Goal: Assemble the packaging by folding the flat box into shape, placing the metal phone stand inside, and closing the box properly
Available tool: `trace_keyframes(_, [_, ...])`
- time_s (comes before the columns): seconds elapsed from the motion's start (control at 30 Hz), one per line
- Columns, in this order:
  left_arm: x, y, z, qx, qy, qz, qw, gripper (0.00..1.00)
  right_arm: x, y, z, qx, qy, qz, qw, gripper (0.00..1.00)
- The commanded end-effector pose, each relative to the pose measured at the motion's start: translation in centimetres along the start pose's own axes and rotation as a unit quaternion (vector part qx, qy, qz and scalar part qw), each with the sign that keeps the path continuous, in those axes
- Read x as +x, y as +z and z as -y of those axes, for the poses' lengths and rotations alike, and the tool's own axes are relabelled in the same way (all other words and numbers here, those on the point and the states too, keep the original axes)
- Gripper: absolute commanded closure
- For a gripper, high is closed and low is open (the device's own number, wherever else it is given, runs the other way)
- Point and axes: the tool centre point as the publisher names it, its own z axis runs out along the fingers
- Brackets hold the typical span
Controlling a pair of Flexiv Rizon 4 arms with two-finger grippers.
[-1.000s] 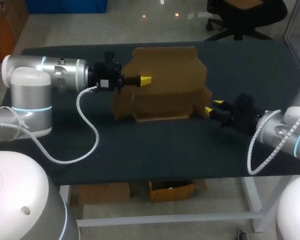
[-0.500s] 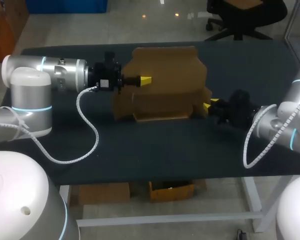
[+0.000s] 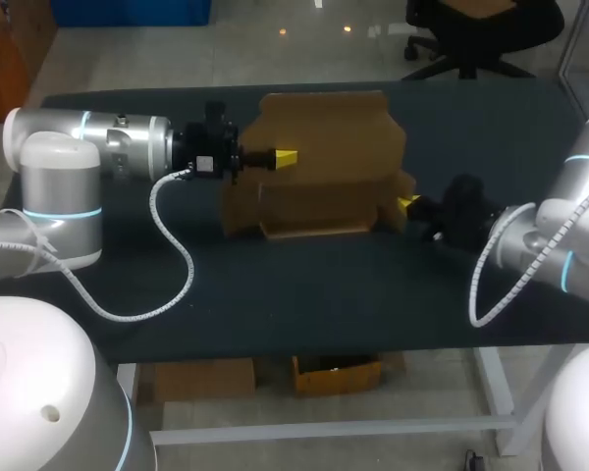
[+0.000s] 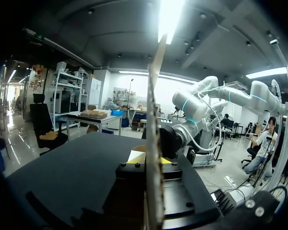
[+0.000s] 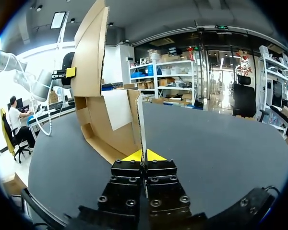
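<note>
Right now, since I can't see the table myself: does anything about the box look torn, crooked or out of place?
Nothing stands out. The cardboard box is half folded and looks undamaged. The left tool pinches its upright back panel, and the right tool pinches a side flap.

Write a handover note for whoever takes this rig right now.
The left gripper is shut on the upright back panel of the cardboard box, coming in from its left side.
The right gripper is shut on a side flap at the box's right end.
The box sits mid-table, partly folded, top open.
The metal phone stand is in no view.
Done: folding started.
Left: finish forming the box, find and load the stand, close the box.
</note>
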Motion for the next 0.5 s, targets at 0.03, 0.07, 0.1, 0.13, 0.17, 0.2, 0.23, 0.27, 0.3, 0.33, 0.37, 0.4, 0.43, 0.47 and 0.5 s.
trace_keyframes(0.03, [-0.01, -0.09, -0.35, 0.0, 0.0, -0.001, 1.0, 1.0, 0.29, 0.39, 0.31, -0.001, 0.001, 0.002, 1.0, 1.0])
trace_keyframes(0.07, [-0.01, -0.09, -0.35, 0.0, 0.0, -0.001, 1.0, 1.0, 0.32, 0.4, 0.33, -0.001, 0.002, 0.003, 1.0, 1.0])
trace_keyframes(0.1, [-0.01, -0.09, -0.35, 0.0, 0.0, -0.001, 1.0, 1.0, 0.46, 0.4, 0.35, -0.001, 0.002, 0.003, 1.0, 1.0])
trace_keyframes(0.13, [-0.01, -0.09, -0.35, 0.0, 0.0, -0.001, 1.0, 1.0, 0.54, 0.38, 0.35, -0.001, 0.002, 0.004, 1.0, 1.0])
trace_keyframes(0.17, [-0.01, -0.09, -0.35, 0.0, 0.0, -0.001, 1.0, 1.0, 0.53, 0.36, 0.34, -0.002, 0.002, 0.005, 1.0, 1.0])
trace_keyframes(0.2, [-0.01, -0.09, -0.35, 0.0, 0.0, -0.001, 1.0, 1.0, 0.52, 0.36, 0.33, -0.002, 0.002, 0.006, 1.0, 1.0])
trace_keyframes(0.23, [-0.01, -0.09, -0.35, 0.0, 0.0, -0.001, 1.0, 1.0, 0.61, 0.32, 0.29, -0.002, 0.002, 0.006, 1.0, 1.0])
trace_keyframes(0.27, [-0.01, -0.09, -0.35, 0.0, 0.0, -0.001, 1.0, 1.0, 0.7, 0.3, 0.27, -0.002, 0.002, 0.007, 1.0, 1.0])
trace_keyframes(0.3, [-0.01, -0.09, -0.35, 0.0, 0.0, -0.001, 1.0, 1.0, 0.72, 0.29, 0.26, -0.002, 0.002, 0.008, 1.0, 1.0])
trace_keyframes(0.33, [-0.01, -0.09, -0.35, 0.0, 0.0, -0.001, 1.0, 1.0, 0.75, 0.27, 0.25, -0.002, 0.002, 0.009, 1.0, 1.0])
trace_keyframes(0.37, [-0.01, -0.09, -0.35, 0.0, 0.0, -0.001, 1.0, 1.0, 0.8, 0.21, 0.24, -0.003, 0.003, 0.01, 1.0, 1.0])
trace_keyframes(0.4, [-0.01, -0.09, -0.35, 0.0, 0.0, -0.001, 1.0, 1.0, 0.85, 0.17, 0.23, -0.003, 0.003, 0.01, 1.0, 1.0])
trace_keyframes(0.43, [-0.01, -0.09, -0.35, 0.0, 0.0, -0.001, 1.0, 1.0, 0.87, 0.16, 0.22, -0.003, 0.003, 0.011, 1.0, 1.0])
trace_keyframes(0.47, [-0.01, -0.09, -0.35, 0.0, 0.0, -0.001, 1.0, 1.0, 0.86, 0.16, 0.21, -0.003, 0.003, 0.012, 1.0, 1.0])
trace_keyframes(0.5, [-0.01, -0.09, -0.35, 0.0, 0.0, -0.001, 1.0, 1.0, 0.98, 0.14, 0.15, -0.003, 0.003, 0.012, 1.0, 1.0])
